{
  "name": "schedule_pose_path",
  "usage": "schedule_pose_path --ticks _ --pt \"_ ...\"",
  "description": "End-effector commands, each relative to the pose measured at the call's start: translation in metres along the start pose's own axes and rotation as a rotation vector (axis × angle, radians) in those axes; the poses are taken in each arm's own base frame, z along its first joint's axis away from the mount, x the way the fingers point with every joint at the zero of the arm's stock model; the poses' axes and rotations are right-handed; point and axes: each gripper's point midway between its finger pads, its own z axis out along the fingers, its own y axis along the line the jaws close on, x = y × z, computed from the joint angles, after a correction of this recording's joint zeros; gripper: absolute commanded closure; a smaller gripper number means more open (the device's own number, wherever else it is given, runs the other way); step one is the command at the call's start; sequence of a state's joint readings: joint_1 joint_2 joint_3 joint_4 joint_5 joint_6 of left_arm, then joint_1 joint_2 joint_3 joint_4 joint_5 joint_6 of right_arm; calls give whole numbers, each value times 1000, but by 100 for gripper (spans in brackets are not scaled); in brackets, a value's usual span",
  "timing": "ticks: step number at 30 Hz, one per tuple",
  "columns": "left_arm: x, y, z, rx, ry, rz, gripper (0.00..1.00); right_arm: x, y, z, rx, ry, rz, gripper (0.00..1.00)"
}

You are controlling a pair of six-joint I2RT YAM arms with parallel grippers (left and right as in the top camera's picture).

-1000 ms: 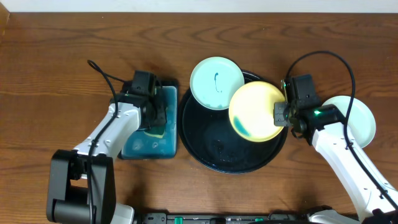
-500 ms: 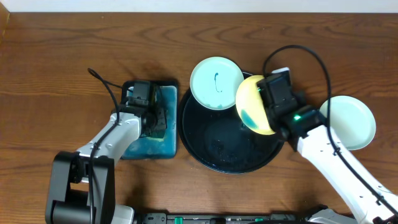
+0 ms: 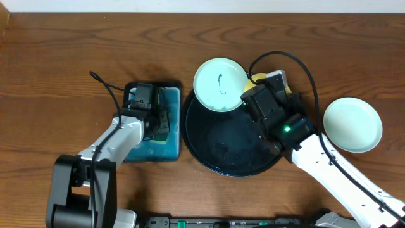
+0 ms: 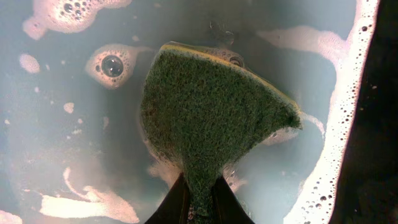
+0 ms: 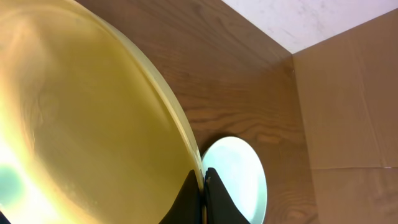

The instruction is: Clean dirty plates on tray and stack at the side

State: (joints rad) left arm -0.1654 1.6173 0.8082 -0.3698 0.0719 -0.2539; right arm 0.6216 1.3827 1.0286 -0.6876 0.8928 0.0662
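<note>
Scrubbing looks like the step in hand. The left jaws are pinched narrow on one corner of the green sponge (image 4: 211,118), which hangs into the foamy water of the basin (image 3: 140,149) at the left. The right jaws are closed tight on the rim of the yellow plate (image 5: 81,124), holding it tipped up on edge over the far right part of the tray (image 3: 215,152).

To do this well, I would lift the sponge slowly so it drips into the basin rather than across the worktop (image 3: 57,63). The plate should stay over the tray, with its dirty face turned toward the left arm. The grip is only on the rim, so firm strokes could twist the plate out; push toward the jaws, not away from them. The sponge is held by one corner and will flop, so use its flat green side.

Count:
- Three plates: one yellow, held in the air; one mint plate (image 3: 219,84) with a small dark mark, resting on the tray's far left rim; and one mint plate (image 3: 352,125) alone on the worktop at the right.
- One tray.
- One basin.
- One sponge.
</note>
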Motion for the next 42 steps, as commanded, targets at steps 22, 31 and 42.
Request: schedule_pose_path --ticks 22,31,42 --pt "9 5 -21 -10 13 1 59 -21 -29 -12 133 -75 71 99" --pt "28 11 11 -44 120 -18 78 -21 -16 -11 59 -72 70 99" --pt "21 9 6 -35 95 -18 93 -20 -16 -11 58 -67 71 99"
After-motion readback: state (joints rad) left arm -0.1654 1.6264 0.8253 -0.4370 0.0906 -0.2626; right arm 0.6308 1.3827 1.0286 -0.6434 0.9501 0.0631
